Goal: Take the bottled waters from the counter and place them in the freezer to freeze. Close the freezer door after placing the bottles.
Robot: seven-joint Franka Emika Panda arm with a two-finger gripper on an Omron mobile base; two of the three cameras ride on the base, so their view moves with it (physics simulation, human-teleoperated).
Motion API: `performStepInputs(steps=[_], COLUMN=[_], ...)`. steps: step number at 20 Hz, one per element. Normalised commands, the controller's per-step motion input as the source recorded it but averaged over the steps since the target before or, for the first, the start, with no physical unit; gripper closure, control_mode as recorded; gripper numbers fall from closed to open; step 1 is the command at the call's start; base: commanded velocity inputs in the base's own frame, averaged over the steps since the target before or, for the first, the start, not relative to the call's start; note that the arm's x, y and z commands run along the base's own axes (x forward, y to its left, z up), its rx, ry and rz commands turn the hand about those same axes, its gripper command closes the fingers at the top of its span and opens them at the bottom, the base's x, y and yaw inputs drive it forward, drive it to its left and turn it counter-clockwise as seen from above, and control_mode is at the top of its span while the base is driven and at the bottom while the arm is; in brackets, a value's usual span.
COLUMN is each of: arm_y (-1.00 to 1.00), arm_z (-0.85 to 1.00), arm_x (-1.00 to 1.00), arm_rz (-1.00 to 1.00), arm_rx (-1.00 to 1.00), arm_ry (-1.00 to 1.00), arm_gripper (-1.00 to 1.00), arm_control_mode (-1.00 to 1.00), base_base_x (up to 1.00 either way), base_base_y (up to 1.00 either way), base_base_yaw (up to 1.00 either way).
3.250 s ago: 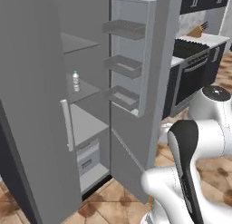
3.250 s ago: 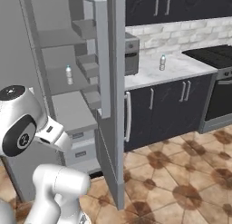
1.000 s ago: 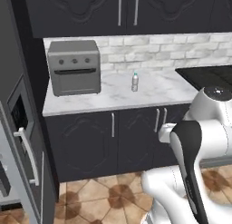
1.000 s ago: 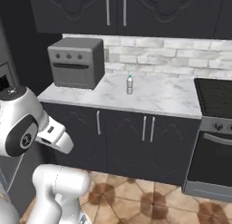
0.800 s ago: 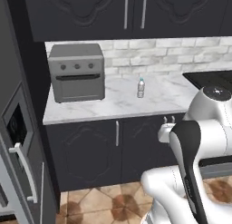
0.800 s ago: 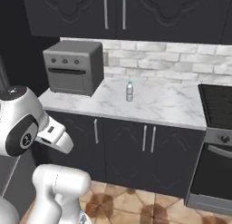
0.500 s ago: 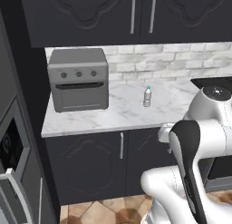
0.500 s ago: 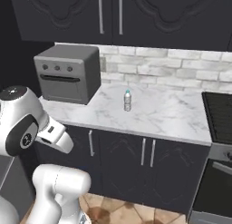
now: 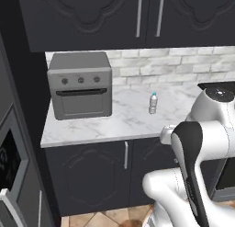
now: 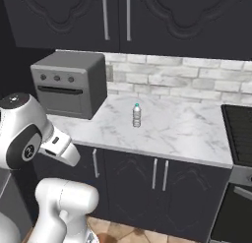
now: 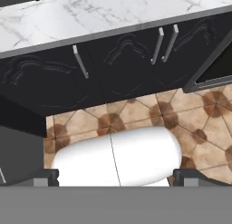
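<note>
One bottled water (image 9: 153,103) (image 10: 137,115), clear with a teal cap, stands upright on the marble counter (image 9: 124,122) (image 10: 182,129), right of a grey toaster oven. In the hand view my gripper (image 11: 115,177) is open, its dark tips far apart with nothing between them. It hangs above counter height, short of the counter (image 11: 90,14) edge. The closed freezer door is in view at far left.
A grey toaster oven (image 9: 80,86) (image 10: 69,89) sits at the counter's left end. The grey freezer door with a black dispenser panel (image 9: 7,159) stands at far left. A black stove (image 10: 238,124) borders the counter on the right. Dark wall cabinets hang above. Tiled floor (image 11: 136,114) lies below.
The whole picture has shifted: the base has driven, so counter, toaster oven and bottle sit larger and closer. The bottle has kept its spot on the counter. The gripper stays open.
</note>
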Motion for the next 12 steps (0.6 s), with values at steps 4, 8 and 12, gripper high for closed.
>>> performStepInputs(steps=[4,8,12], arm_y=[0.00,0.00,0.00], arm_z=[0.00,0.00,0.00], arm_x=[0.00,0.00,0.00], arm_rz=[0.00,0.00,0.00], arm_rx=[0.00,0.00,0.00], arm_ry=[0.00,0.00,0.00], arm_gripper=[-1.00,-1.00,-1.00], arm_control_mode=[1.00,1.00,1.00], base_base_x=[0.42,0.65,0.62], base_base_y=[0.19,0.13,0.01], base_base_yaw=[0.00,0.00,0.00])
